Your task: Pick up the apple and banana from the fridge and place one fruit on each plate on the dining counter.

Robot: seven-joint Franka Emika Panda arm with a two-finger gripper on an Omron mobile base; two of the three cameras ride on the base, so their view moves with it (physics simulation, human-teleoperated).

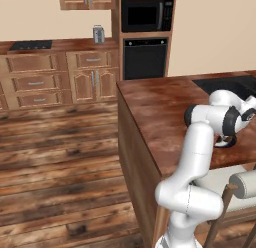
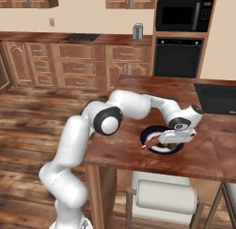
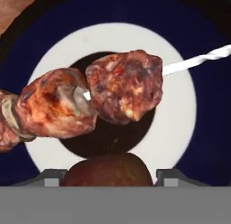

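Apparently we have the apple (image 3: 107, 170) low centre between our gripper (image 2: 171, 142) jaws over the skewer-laden plate (image 2: 148, 132) on the bench (image 2: 120, 152), grip uncertain, banana still to fetch.

My arm (image 2: 133, 105) rises from the base, bends at a dark elbow joint and reaches forward and low, with the wrist turned downward. My gripper (image 2: 173, 142) points straight down from that wrist. In the hand view my two fingertips (image 3: 50, 178) stand apart at the lower edge; whether they press on anything cannot be told.
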